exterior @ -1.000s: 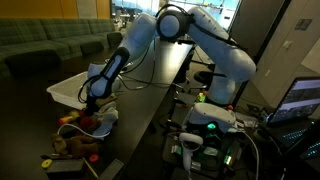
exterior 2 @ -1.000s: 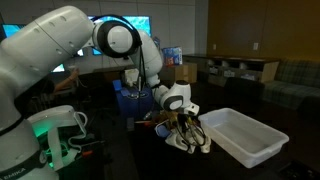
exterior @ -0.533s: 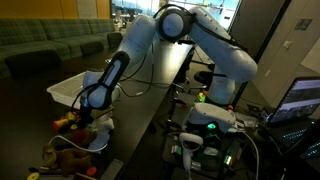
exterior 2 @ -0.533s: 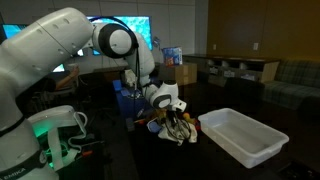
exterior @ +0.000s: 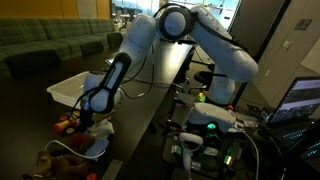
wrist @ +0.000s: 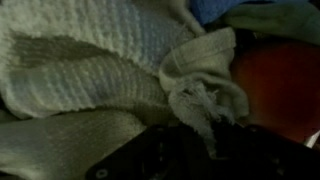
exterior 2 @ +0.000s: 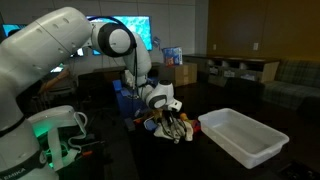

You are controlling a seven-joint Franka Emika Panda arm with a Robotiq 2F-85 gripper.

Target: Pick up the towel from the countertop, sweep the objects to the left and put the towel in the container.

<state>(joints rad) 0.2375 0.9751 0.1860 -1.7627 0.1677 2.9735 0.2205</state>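
Note:
My gripper (exterior: pixel 88 122) is shut on the white towel (exterior: pixel 97 141) and presses it down on the dark countertop among small objects. In an exterior view the gripper (exterior 2: pixel 170 122) holds the towel (exterior 2: pixel 180 133) low against a pile of colourful objects (exterior 2: pixel 152 124). The wrist view is filled by the knitted white towel (wrist: pixel 90 70), bunched between the jaws, with an orange-red object (wrist: pixel 275 85) right beside it. The white container (exterior 2: pixel 243 134) stands apart from the towel; it also shows behind the arm (exterior: pixel 66 90). The fingertips are hidden by cloth.
Several small toys lie near the counter's end (exterior: pixel 62 126), one brown (exterior: pixel 62 158). A stand with a green light (exterior 2: pixel 55 125) and cables (exterior: pixel 205 125) borders the counter. Sofas and boxes stand in the background.
The gripper has dragged the towel along the counter away from the white container, pushing the small objects ahead of it. The towel stays in the jaws.

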